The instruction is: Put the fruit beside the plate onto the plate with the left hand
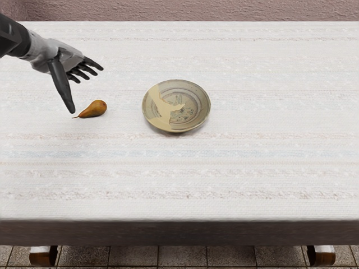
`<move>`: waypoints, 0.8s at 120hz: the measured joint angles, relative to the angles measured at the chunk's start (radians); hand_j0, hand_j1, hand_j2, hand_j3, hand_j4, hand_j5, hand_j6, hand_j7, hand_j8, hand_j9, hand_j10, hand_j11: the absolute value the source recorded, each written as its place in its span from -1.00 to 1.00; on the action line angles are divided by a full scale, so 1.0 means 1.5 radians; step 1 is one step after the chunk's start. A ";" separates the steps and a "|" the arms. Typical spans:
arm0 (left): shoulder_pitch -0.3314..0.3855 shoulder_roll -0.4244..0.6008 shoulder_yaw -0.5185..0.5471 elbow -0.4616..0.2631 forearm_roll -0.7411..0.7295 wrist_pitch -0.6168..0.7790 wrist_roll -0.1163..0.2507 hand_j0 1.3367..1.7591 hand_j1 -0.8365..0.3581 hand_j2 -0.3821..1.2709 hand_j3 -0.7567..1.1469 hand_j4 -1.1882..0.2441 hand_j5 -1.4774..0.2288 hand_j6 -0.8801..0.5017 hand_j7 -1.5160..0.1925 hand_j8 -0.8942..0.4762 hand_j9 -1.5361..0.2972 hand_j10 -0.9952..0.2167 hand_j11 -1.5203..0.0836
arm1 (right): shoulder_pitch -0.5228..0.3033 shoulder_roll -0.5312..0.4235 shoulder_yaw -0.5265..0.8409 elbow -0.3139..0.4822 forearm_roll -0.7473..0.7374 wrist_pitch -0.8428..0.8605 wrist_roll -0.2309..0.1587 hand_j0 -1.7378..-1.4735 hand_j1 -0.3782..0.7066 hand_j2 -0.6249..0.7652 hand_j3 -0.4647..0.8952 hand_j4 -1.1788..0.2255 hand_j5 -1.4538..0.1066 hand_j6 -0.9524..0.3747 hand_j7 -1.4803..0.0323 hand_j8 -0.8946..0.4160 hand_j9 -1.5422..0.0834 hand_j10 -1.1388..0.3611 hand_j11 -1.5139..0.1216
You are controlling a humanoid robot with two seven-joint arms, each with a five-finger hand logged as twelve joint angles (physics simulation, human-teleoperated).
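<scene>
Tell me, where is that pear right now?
In the head view the pear lies on the table, left of the plate and apart from it, close beside the open left robot hand.

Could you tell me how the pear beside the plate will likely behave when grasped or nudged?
Lying on its side, the pear would probably roll in an arc around its narrow stem end if nudged. Its smooth, tapered skin may slip in a grasp. It looks small beside the open left hand, so likely light and rigid.

table point(235, 179) bare btwn pear point(94, 109) & plate point(176, 105).
</scene>
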 joint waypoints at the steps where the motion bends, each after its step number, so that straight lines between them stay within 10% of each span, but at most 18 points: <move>1: 0.000 0.000 0.000 0.000 0.000 0.000 0.000 0.52 0.97 -0.54 -0.20 0.65 0.72 0.26 0.76 0.29 0.66 0.63 0.88 | 0.000 0.000 0.000 0.000 0.000 0.000 0.000 -0.40 -0.91 -0.11 -0.32 0.66 0.84 0.41 0.93 0.34 0.87 0.50 0.83; 76: 0.009 -0.068 0.030 0.080 0.115 0.000 0.002 0.52 0.97 -0.54 -0.20 0.65 0.72 0.26 0.76 0.29 0.67 0.63 0.88 | -0.001 0.000 -0.002 0.001 0.000 0.000 0.006 -0.40 -0.91 -0.11 -0.32 0.66 0.84 0.41 0.93 0.34 0.87 0.50 0.83; 96: 0.012 -0.111 0.022 0.021 0.151 0.103 0.056 0.52 0.97 -0.54 -0.20 0.65 0.72 0.26 0.77 0.29 0.67 0.63 0.89 | -0.001 0.000 -0.003 0.001 0.000 0.000 0.006 -0.40 -0.91 -0.11 -0.32 0.66 0.84 0.41 0.93 0.34 0.87 0.50 0.83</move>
